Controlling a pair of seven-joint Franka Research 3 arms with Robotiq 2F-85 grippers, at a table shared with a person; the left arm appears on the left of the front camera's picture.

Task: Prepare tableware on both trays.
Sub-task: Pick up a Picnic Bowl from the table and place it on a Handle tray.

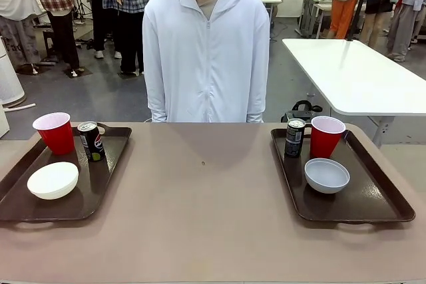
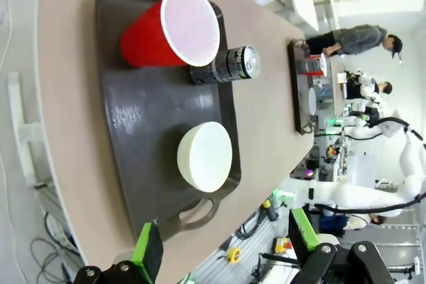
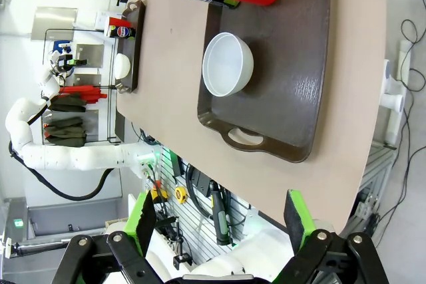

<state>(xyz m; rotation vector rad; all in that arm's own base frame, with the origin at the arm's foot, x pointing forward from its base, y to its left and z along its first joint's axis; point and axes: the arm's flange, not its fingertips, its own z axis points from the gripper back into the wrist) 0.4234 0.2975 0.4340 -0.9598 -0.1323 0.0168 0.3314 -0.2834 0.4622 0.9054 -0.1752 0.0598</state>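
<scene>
Left gripper [image 2: 223, 251] spread wide, empty, short of left tray [image 1: 100, 184] holding red cup [image 1: 55, 132], black can [image 1: 91, 141], white bowl [image 1: 52, 180]. Right gripper [image 3: 219, 227] likewise spread (nothing between pads) short of right tray [image 1: 379, 197]: cup, can, grey-blue bowl [image 1: 327, 175].

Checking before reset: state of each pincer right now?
Left pincer: open, holding nothing, short of the left tray.
Right pincer: open, holding nothing, short of the right tray.
</scene>
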